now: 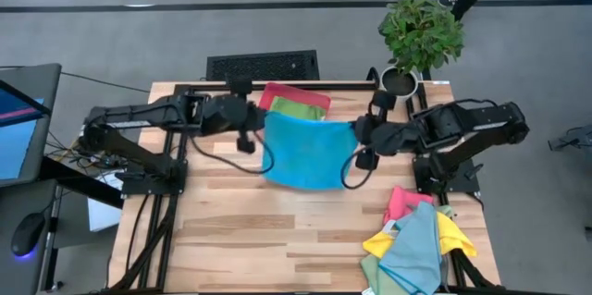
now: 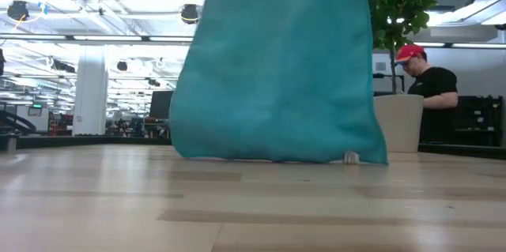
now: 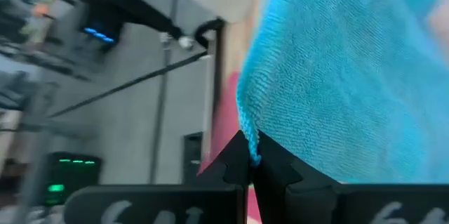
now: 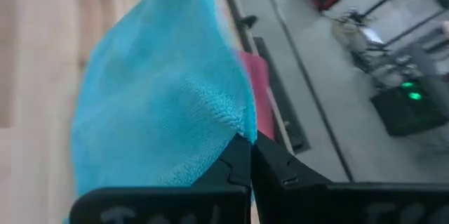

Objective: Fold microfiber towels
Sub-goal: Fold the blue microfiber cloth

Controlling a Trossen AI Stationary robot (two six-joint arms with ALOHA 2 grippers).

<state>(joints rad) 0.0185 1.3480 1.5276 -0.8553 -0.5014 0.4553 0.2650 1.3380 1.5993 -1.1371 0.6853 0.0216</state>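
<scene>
**A:** Start at the left. What has the left pincer (image 1: 248, 121) got?

**B:** It is clamped tight on one top corner of the blue towel (image 1: 306, 152); the left wrist view shows the hem pinched between the closed fingers. It sits toward the far edge of the table (image 1: 277, 239), left of middle.

**A:** And the towel itself?

**B:** It hangs between the two arms like a sheet on a line, top edge running left to right, lower hem just clear of the wood (the low view shows that). Behind it, by the far edge, lies a red tray (image 1: 277, 96) with a green towel (image 1: 301, 108) on it.

**A:** The right pincer (image 1: 363, 133)?

**B:** Shut on the other top corner. Neither arm is nearer, I'd say; each holds an end, so laying the towel flat toward the near edge needs both moving together. The spare towels (image 1: 412, 244) wait at the near right corner.
</scene>
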